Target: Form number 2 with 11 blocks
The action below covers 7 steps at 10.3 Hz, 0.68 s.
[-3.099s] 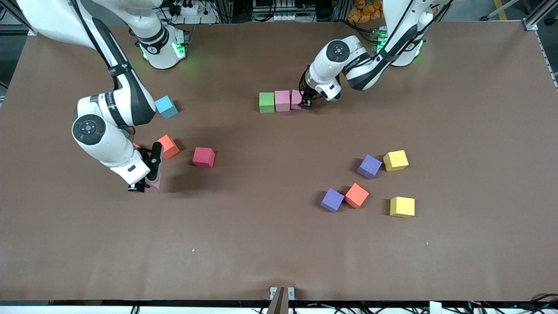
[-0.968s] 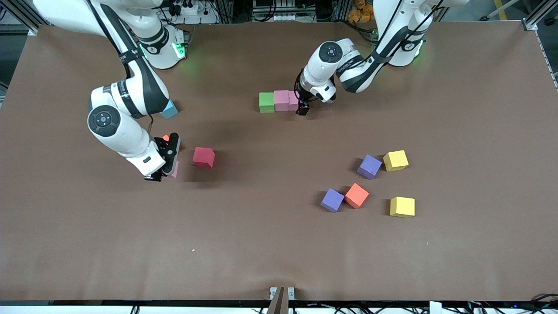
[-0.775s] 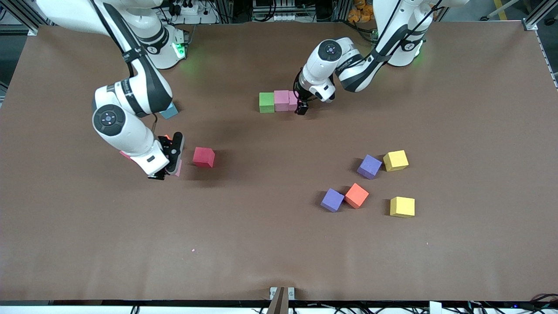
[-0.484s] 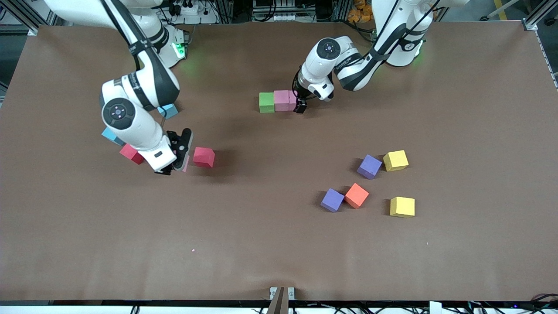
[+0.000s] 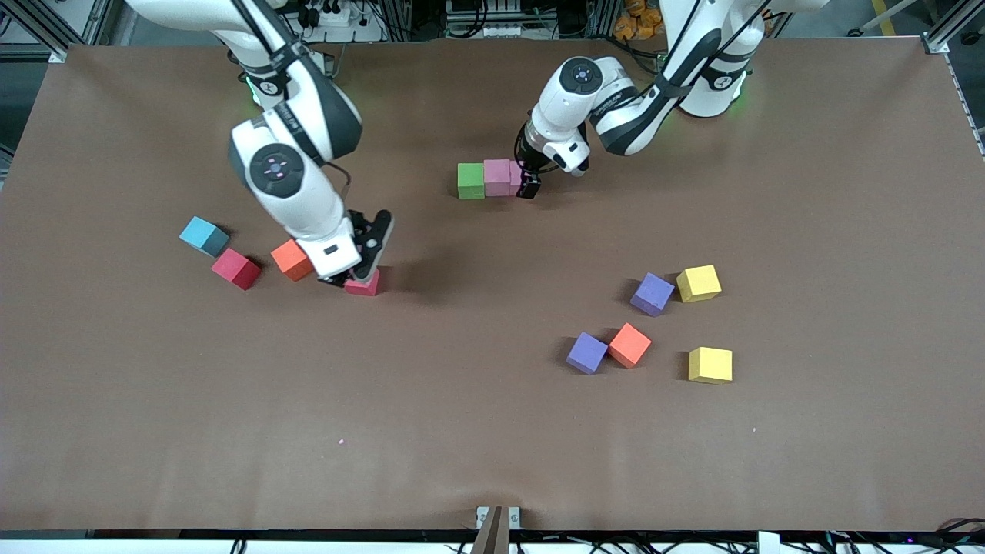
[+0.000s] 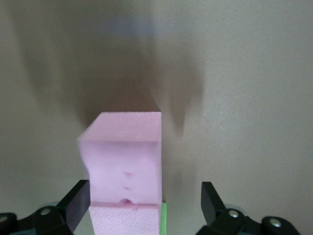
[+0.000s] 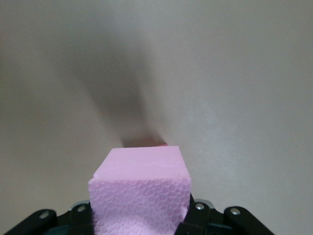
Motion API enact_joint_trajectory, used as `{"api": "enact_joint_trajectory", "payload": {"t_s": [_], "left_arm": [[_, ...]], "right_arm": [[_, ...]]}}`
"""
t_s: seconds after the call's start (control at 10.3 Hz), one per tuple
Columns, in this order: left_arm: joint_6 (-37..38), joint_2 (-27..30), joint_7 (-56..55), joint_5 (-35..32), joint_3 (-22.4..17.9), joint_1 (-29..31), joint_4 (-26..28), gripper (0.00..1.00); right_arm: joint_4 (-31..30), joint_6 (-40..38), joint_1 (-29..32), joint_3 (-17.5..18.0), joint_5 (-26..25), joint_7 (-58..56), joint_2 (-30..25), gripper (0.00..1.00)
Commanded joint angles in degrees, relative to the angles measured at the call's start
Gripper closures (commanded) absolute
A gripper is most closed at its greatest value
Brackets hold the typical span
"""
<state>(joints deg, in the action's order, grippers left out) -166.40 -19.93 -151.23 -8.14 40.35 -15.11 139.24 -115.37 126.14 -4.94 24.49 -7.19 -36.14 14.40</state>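
Three blocks form a row toward the robots' bases: a green block (image 5: pixel 470 181), a pink block (image 5: pixel 497 177) and a second pink block (image 5: pixel 515 177) (image 6: pixel 124 156). My left gripper (image 5: pixel 528 186) (image 6: pixel 144 203) stands open astride that end pink block; one finger is close to its side and the other well apart. My right gripper (image 5: pixel 362 265) (image 7: pixel 139 215) is shut on another pink block (image 7: pixel 142 188) and hangs over a red block (image 5: pixel 363 286). Loose blocks include a red one (image 5: pixel 235 268), an orange one (image 5: pixel 292 259), two purple ones (image 5: pixel 652 294) (image 5: pixel 586 353) and another orange one (image 5: pixel 629 345).
A light-blue cube (image 5: pixel 204 235) lies beside the red and orange blocks toward the right arm's end. Two yellow cubes (image 5: pixel 699 283) (image 5: pixel 709 365) lie by the purple ones toward the left arm's end. The brown table (image 5: pixel 462 431) stretches nearer the front camera.
My right arm has carried the pink block toward the table's middle, ending over the red block. This uncovered the light-blue, red and orange cubes. The left gripper has barely shifted.
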Motion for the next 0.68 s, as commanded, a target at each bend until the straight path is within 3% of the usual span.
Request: {"api": "enact_joint_trajectory", "payload": {"t_s": [0.0,0.29,0.58], "left_arm": [[1.42,3.32,-1.26,-1.44,0.87,0.43,1.03,0.0],[1.86,4.81,0.05,-1.44,1.05,1.74,0.94,0.0],[7.91,7.45,6.63,-1.44,1.4,4.47,-0.28,0.0]], "right_arm": [[-2.83,-0.28,0.72,0.91,0.86,2.3,-1.66,0.61],[-3.72,-0.46,1.69,1.0,0.77,0.81,-2.36,0.61],[-3.72,-0.63,1.78,1.0,0.77,-0.08,-2.62,0.61]]}}
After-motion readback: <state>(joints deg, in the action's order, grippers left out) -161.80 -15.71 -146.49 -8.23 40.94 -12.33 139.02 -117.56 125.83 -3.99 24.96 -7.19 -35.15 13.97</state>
